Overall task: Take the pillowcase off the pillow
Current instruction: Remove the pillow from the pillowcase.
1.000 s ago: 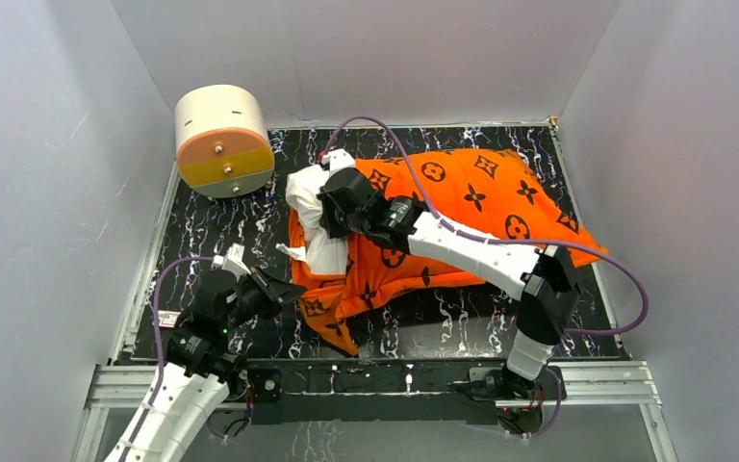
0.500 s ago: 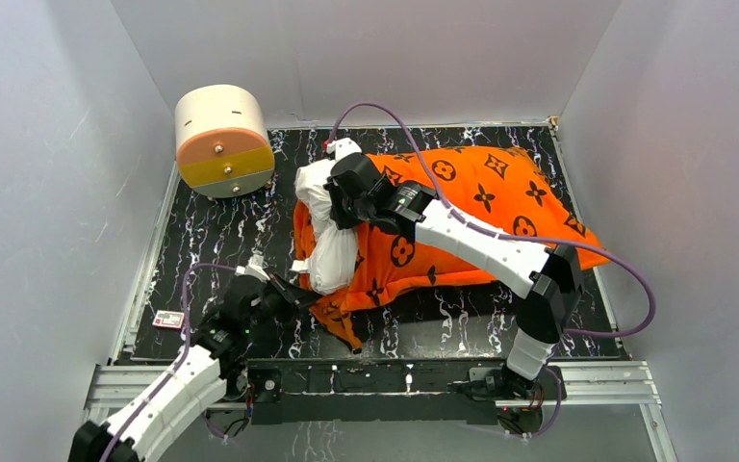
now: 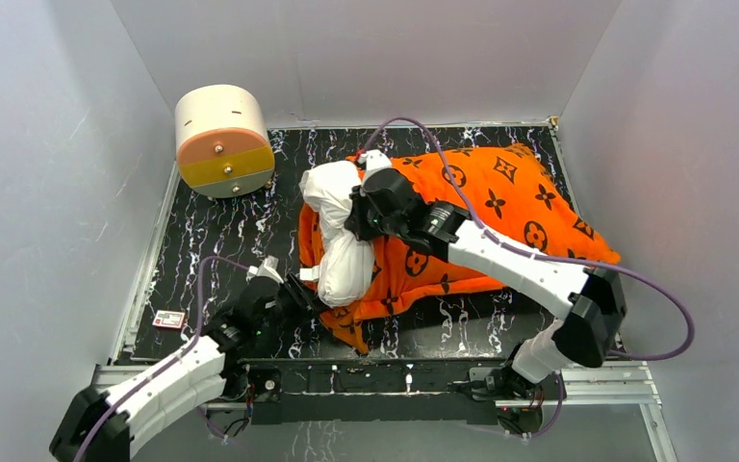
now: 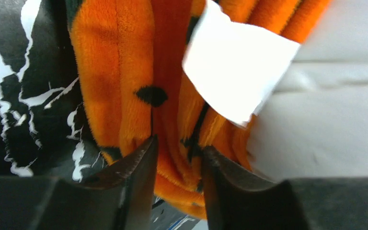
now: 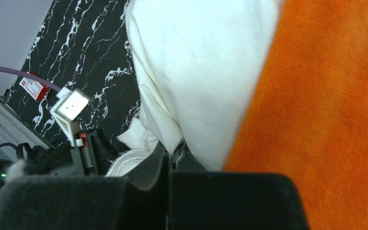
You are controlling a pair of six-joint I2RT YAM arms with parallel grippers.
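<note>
While pillow (image 5: 196,72) is pinched by closed right hand (image 5: 168,155) as anchor, pillowcase (image 4: 120,72) hem is straddled by parted left hand (image 4: 178,143), likely for pull.

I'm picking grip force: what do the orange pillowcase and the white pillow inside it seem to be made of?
The pillowcase: soft plush, fleece-like and matte; a fuzzy nap shows in the left wrist view. The pillow: plain white woven cloth, perhaps cotton or polyester, matte, finely wrinkled; its filling is hidden.
</note>
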